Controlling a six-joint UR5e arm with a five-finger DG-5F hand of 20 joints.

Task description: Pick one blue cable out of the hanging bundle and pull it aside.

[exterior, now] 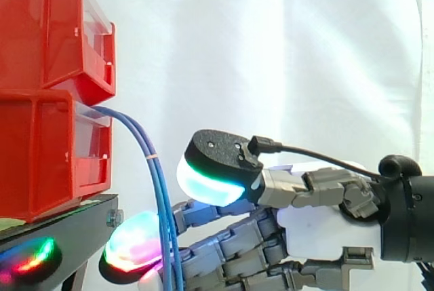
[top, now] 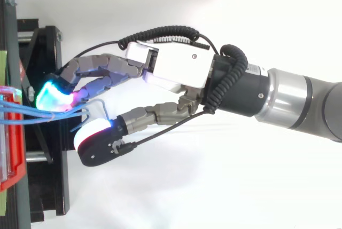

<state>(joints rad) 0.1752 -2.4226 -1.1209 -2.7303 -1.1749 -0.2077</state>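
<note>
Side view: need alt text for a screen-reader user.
The hand reaches in from the right, fingers extended to the blue cables hanging from the lower red bin of two stacked on a black stand. Its thumb sits above, apart from the fingers.
</note>
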